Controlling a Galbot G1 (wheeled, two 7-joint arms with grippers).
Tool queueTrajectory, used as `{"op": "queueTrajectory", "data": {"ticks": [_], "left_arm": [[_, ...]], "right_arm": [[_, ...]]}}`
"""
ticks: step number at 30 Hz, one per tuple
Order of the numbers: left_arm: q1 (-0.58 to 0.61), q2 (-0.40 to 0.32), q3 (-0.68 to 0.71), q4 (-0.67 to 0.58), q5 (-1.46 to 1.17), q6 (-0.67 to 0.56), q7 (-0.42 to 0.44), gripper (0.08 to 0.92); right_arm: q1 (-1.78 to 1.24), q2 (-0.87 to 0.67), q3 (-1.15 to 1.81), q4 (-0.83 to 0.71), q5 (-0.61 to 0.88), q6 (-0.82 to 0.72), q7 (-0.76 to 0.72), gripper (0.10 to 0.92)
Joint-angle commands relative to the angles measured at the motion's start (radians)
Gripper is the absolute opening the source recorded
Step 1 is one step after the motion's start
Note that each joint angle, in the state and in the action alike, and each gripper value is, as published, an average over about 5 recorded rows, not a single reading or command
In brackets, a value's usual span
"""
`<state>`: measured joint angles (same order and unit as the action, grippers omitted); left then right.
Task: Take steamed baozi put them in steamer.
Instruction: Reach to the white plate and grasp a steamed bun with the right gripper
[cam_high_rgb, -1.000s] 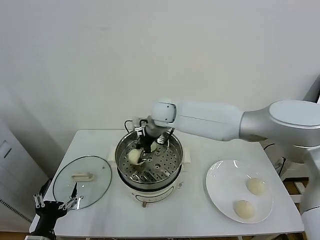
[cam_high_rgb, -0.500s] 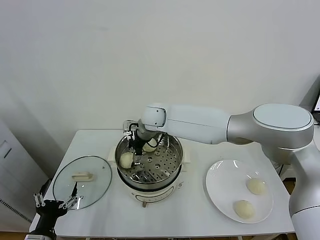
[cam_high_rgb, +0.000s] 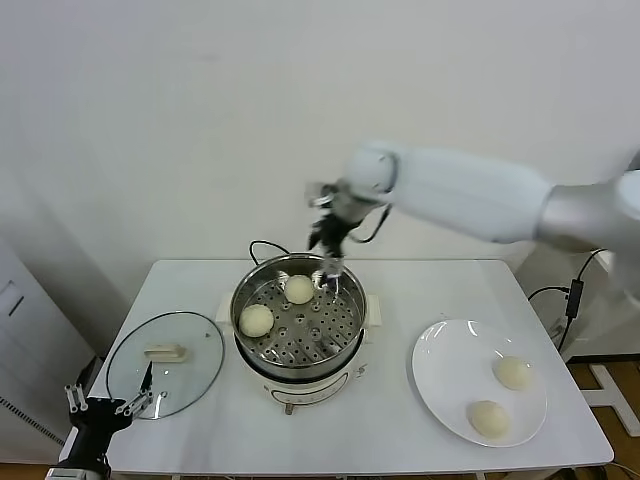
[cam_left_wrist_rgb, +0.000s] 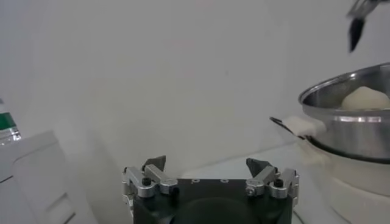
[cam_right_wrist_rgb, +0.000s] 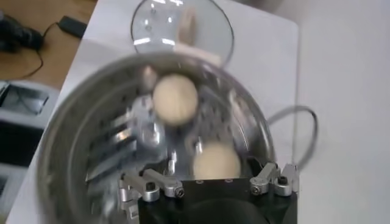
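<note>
The steamer (cam_high_rgb: 318, 322) stands mid-table with two steamed baozi inside, one at the back (cam_high_rgb: 298, 289) and one at the left (cam_high_rgb: 256, 320). Two more baozi (cam_high_rgb: 513, 372) (cam_high_rgb: 488, 417) lie on the white plate (cam_high_rgb: 450, 365) at the right. My right gripper (cam_high_rgb: 328, 243) hangs open and empty above the pot's back rim. The right wrist view looks down past the gripper (cam_right_wrist_rgb: 207, 178) onto both buns (cam_right_wrist_rgb: 175, 99) (cam_right_wrist_rgb: 216, 161) in the pot (cam_right_wrist_rgb: 79, 152). My left gripper (cam_high_rgb: 105, 405) is parked open at the table's front left corner; its wrist view (cam_left_wrist_rgb: 206, 165) shows the steamer (cam_left_wrist_rgb: 353, 119) from the side.
The glass lid (cam_high_rgb: 165, 362) with its cream handle lies flat left of the steamer, close to the left gripper. A black cord (cam_high_rgb: 262, 247) runs behind the pot. A wall stands just behind the table.
The right gripper opened inside the steamer and let a baozi down at the pot's left side, then rose up and back out above the rear rim. The left arm stayed still.
</note>
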<state>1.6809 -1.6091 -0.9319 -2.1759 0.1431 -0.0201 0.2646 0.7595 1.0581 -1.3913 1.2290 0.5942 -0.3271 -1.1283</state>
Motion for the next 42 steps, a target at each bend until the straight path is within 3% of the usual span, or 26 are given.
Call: {"op": "queueTrajectory", "data": {"ticks": [1, 7, 14, 42], "left_arm": [[-0.001, -0.011, 0.012, -0.015, 0.010, 0.004, 0.001, 0.823], [0.002, -0.022, 0.020, -0.031, 0.032, 0.005, 0.001, 0.823], [0.008, -0.033, 0.022, -0.043, 0.051, 0.007, 0.001, 0.823], [0.022, -0.043, 0.021, -0.034, 0.065, 0.004, 0.003, 0.823]], "right_arm": [[0.076, -0.398, -0.106, 0.120, -0.238, 0.164, -0.200, 0.823], [-0.134, -0.576, -0.065, 0.234, -0.432, 0.243, -0.158, 0.823], [-0.389, -0.661, 0.071, 0.296, -0.511, 0.260, -0.151, 0.823], [-0.670, -0.597, 0.276, 0.215, -0.603, 0.272, -0.109, 0.823]]}}
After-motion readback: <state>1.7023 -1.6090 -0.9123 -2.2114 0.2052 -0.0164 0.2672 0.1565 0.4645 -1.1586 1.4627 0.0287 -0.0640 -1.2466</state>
